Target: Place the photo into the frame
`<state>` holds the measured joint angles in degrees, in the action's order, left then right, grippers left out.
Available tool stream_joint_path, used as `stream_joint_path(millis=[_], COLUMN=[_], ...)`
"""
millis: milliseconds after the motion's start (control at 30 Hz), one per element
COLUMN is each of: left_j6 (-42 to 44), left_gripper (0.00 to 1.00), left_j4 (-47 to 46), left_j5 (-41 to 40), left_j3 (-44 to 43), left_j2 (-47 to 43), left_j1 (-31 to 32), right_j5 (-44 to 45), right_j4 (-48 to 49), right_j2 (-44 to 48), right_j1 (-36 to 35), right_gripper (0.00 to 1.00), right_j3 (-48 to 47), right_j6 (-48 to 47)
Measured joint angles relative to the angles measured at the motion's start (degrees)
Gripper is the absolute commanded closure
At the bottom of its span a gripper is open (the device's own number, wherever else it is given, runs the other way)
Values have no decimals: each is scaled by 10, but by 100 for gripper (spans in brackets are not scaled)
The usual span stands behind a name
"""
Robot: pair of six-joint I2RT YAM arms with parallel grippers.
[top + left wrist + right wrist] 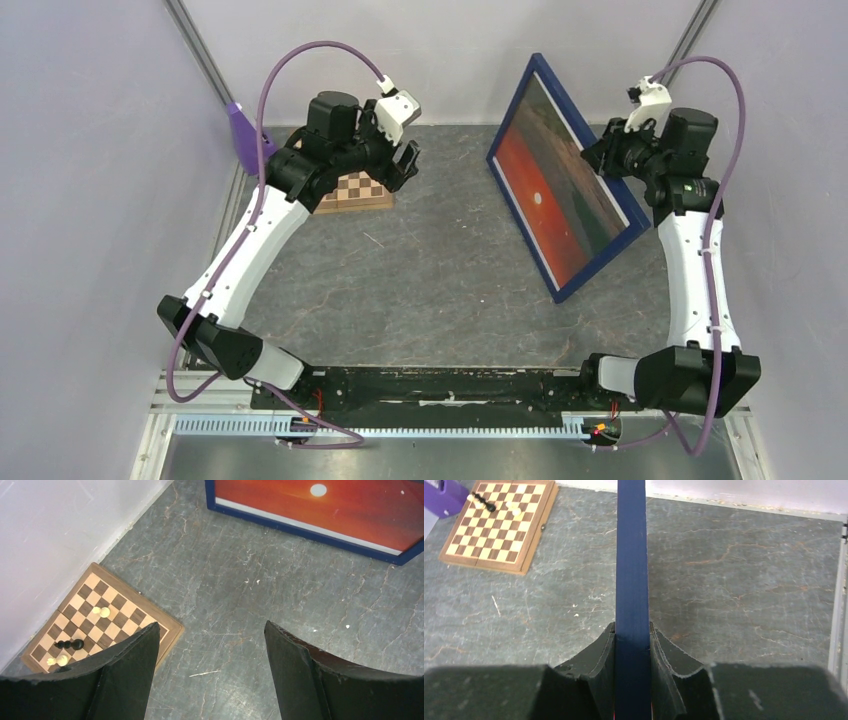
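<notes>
One grey bench (440, 290) carries everything. One dark blue frame (631, 555) stands tilted on its long lower edge at the right, with one sunset photo (555, 190) showing inside it. One chessboard (85, 605) lies at the back left. There are two pincers. The right pincer (632, 635) clamps the frame's upper edge. The left pincer (211, 625) hangs above the bench near the chessboard, jaws wide apart. The chess pieces (102, 611) on the board are too small to count surely.

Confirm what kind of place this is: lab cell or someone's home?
Most likely a lab test cell, not a home: two robot arms bolted to a black base rail, plain panel walls boxing in the grey tabletop, and staged props, a chessboard and a sunset photo in a blue frame.
</notes>
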<state>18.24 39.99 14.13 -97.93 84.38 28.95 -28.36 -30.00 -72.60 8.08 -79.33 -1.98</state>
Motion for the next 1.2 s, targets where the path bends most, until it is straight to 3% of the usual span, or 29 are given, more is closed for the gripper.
stream_joint_path(millis=[433, 933, 1200], left_j6=[0, 0, -5], left_gripper=[17, 17, 17], left_j4=[-12, -21, -27], left_j5=[25, 46, 58], left_j3=[17, 26, 36], left_j2=[4, 27, 32], left_j1=[0, 0, 0], right_j5=[-29, -64, -86], right_j4=[38, 54, 86], right_j2=[-46, -79, -159], right_j1=[83, 135, 170], right_gripper=[100, 100, 100], right_j3=[-1, -3, -3], right_j6=[18, -31, -70])
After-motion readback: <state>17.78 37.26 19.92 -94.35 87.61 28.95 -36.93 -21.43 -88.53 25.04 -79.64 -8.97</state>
